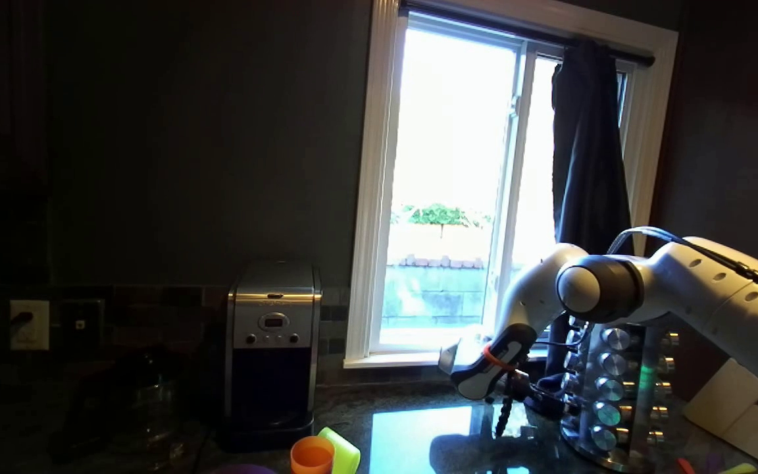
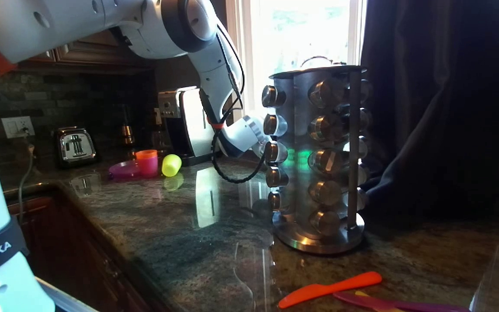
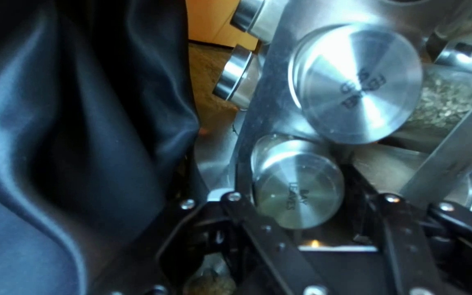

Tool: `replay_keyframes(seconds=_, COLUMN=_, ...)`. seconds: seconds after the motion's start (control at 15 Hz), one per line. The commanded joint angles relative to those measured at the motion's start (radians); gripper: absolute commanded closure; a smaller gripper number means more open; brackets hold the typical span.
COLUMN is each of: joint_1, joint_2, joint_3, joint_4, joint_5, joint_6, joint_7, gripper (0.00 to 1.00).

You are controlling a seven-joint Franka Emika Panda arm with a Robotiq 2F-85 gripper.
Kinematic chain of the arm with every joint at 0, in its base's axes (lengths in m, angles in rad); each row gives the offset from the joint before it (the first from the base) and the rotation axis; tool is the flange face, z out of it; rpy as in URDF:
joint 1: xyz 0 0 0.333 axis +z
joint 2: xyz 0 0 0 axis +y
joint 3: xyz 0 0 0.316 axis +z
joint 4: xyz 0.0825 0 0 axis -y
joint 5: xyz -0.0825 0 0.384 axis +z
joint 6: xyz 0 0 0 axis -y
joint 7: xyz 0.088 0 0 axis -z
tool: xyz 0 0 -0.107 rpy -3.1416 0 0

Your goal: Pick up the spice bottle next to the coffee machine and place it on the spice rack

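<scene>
The spice bottle, a small jar whose steel lid reads "BAY LEAVES", lies between my fingers in the wrist view, lid towards the camera. My gripper has a dark finger on each side of it and is about half open, still opening. It is in line with a jar column of the spice rack; how deep it sits is hidden. The rack is a silvery carousel in both exterior views. The gripper is dim in an exterior view. The coffee machine stands at the wall.
A fennel seed jar sits just above my fingers. A dark curtain hangs close by the gripper. Cups lie near the coffee machine. Plastic knives lie before the rack. A knife block stands beside it.
</scene>
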Motion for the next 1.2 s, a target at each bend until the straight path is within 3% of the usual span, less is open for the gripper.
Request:
replay_keyframes(seconds=0.0, joint_1=-0.021, joint_2=-0.033, joint_3=0.01, joint_4=-0.061, joint_5=0.036, joint_6=0.064, joint_7=-0.018, gripper=0.1)
replay_keyframes(seconds=0.13, joint_1=-0.025, joint_2=-0.058, joint_3=0.016, joint_4=-0.096, joint_5=0.043, joint_6=0.104, joint_7=-0.025, gripper=0.0)
replay_keyframes(seconds=0.53, joint_1=-0.05, joint_2=-0.227, joint_3=0.064, joint_4=-0.272, joint_5=0.114, joint_6=0.27, joint_7=-0.102, gripper=0.0)
replay_keyframes(seconds=1.13, joint_1=-0.071, joint_2=-0.446, joint_3=0.099, joint_4=-0.385, joint_5=0.544, joint_6=0.283, joint_7=-0.281, gripper=0.0)
